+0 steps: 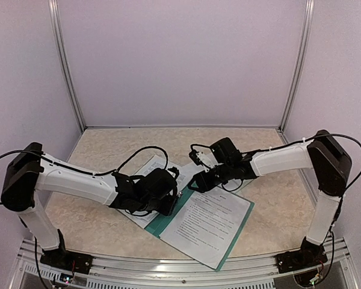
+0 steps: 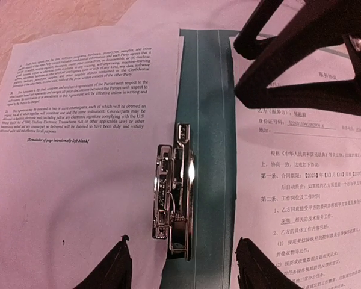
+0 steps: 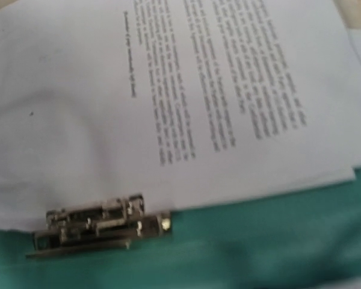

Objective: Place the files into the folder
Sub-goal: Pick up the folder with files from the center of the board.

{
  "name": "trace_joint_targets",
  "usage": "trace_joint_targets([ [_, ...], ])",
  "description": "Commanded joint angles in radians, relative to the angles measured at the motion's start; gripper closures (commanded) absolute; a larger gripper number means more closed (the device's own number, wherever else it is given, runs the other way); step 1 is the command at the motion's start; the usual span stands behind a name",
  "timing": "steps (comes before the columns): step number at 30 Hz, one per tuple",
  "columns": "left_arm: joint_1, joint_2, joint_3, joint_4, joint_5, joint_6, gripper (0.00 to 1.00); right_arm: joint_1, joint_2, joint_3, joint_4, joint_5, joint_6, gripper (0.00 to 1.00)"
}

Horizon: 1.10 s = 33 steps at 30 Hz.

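While the left gripper hangs with its fingers spread wide above the one silver clip, two files can be counted in the single open folder on the table: a left sheet beside the clip and a right sheet on the right leaf. The right gripper sits low over the right sheet's far end, hiding part of it; its jaws are apart.

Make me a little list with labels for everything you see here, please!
folder: dark teal, lying open on the table
clip: silver, by the folder's spine
English sheet: left side, edge meeting the clip
Chinese sheet: on the right leaf
left gripper: open, over the clip
right gripper: above the folder, open
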Motion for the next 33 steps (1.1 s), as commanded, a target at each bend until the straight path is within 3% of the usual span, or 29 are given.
trace_joint_targets([
  [1,0.027,-0.115,0.005,-0.060,0.009,-0.043,0.38,0.007,-0.141,-0.092,-0.021,0.089,0.020,0.48],
  [4,0.062,-0.165,0.019,-0.163,0.045,-0.116,0.22,0.011,-0.275,-0.198,-0.042,0.184,0.065,0.37],
  [6,0.086,-0.202,0.029,-0.212,0.091,-0.142,0.19,0.017,-0.372,-0.293,-0.059,0.245,0.117,0.31],
  [10,0.112,-0.255,0.031,-0.278,0.219,-0.145,0.18,0.019,-0.564,-0.446,-0.099,0.347,0.254,0.23],
  [15,0.034,-0.353,-0.003,-0.356,0.329,-0.039,0.19,0.012,-0.616,-0.504,-0.205,0.417,0.328,0.20],
  [22,-0.098,-0.334,0.079,-0.527,0.412,0.127,0.17,-0.127,-0.531,-0.515,-0.150,0.251,0.232,0.17],
  [26,-0.213,-0.266,0.078,-0.505,0.331,0.330,0.15,-0.213,-0.450,-0.495,-0.110,0.110,0.149,0.17],
  [33,-0.262,-0.132,0.101,-0.477,0.343,0.563,0.15,-0.276,-0.343,-0.457,-0.080,-0.061,0.041,0.18],
])
